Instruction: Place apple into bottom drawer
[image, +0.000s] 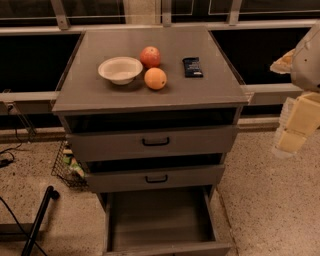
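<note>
One mottled red-yellow apple on cabinet top; gripper right edge, state unclear.

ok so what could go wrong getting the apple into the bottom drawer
The apple sits close behind the orange and beside the bowl; the pincer, out at the right edge, might nudge or grab the wrong fruit. The bottom drawer is open but low, under two other drawers, so the arm could clip their fronts.

White bowl, orange (just beside), dark packet
</note>
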